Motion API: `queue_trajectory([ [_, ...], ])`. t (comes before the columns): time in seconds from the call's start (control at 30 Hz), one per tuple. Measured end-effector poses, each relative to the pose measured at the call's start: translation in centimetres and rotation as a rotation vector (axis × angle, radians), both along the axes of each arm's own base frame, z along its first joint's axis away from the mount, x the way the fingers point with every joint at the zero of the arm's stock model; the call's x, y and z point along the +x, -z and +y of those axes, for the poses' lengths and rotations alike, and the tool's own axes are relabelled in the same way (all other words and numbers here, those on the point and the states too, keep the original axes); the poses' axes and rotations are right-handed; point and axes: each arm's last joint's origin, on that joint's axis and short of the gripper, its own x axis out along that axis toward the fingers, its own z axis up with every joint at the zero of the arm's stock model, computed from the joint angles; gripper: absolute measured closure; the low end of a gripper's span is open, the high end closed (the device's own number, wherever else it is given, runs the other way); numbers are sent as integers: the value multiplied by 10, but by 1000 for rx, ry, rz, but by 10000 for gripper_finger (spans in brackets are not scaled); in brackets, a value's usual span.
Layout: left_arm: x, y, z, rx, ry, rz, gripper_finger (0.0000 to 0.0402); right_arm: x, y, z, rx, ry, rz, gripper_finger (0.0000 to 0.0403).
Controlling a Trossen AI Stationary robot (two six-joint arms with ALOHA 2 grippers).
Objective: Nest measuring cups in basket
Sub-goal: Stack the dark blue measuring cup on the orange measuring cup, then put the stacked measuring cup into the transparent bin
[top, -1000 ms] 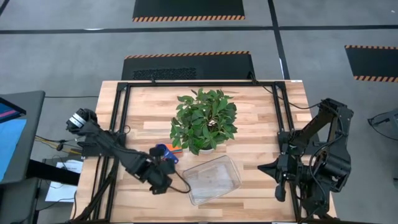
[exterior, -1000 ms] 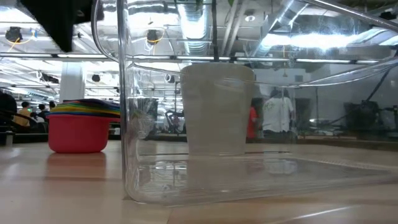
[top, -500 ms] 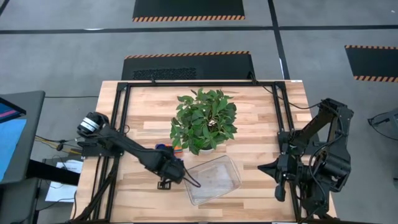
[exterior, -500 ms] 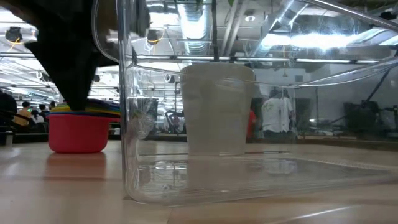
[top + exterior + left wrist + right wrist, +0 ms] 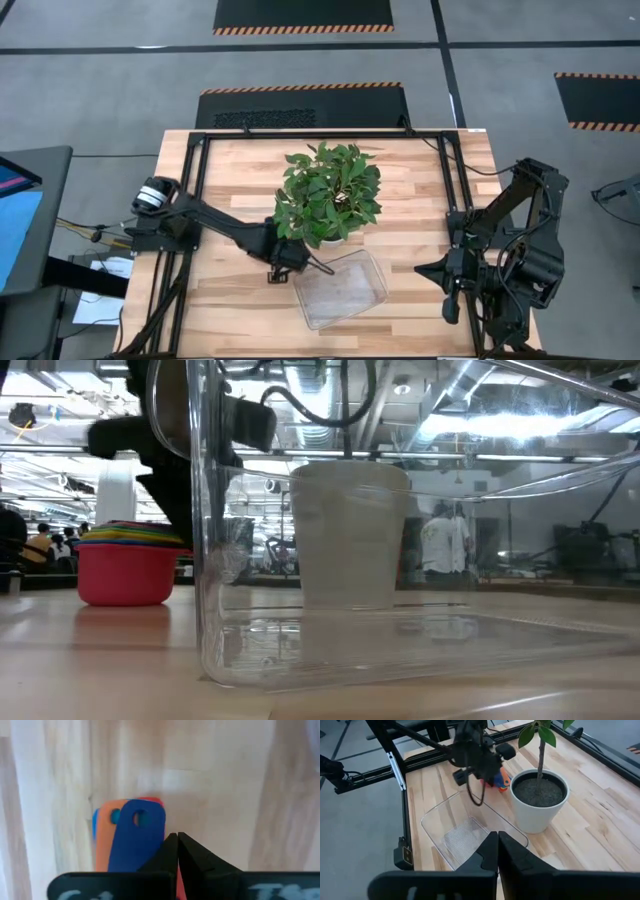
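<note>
My left gripper (image 5: pixel 283 258): fingers pressed together, empty, over the nested rainbow plastic measuring cups (image 5: pixel 128 564) | cups sit left of the clear plastic basket (image 5: pixel 341 290), beside the white potted plant (image 5: pixel 328 193) | risk: closed fingers knock the stack over | right gripper (image 5: pixel 498 851): closed, idle far right.

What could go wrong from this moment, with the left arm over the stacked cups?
The left gripper is shut right above the nested measuring cups, so coming down like this it would likely shove or tip the stack rather than grasp it. The stack sits tight between the potted plant and the basket; a wide approach could brush leaves or nudge the clear wall. The right gripper waits at the table's right edge and poses little risk.
</note>
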Motion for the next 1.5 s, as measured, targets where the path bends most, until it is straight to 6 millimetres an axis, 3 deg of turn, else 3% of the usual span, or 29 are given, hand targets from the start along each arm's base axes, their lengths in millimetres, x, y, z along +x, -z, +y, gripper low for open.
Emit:
queue_trajectory([
  [0.3,3,-6,10,-25,-60,-2,401,0,0,0,2,-3,4,383],
  [0.43,2,-36,-2,-89,-59,-73,401,-1,1,0,-4,-7,16,383],
  [0.6,-26,-61,-5,69,-57,-34,401,-1,1,-1,-9,-10,27,379],
  [0.73,-49,-52,4,149,-100,100,401,-1,1,-1,-9,-10,27,382],
  [0.83,-57,-44,13,176,-165,99,401,-1,1,-1,-9,-10,27,384],
  [1.3,-65,-2,14,-12,-225,61,401,-1,1,1,22,-21,39,384],
  [1.5,-65,-2,13,-89,-353,38,401,0,1,2,30,-21,35,379],
])
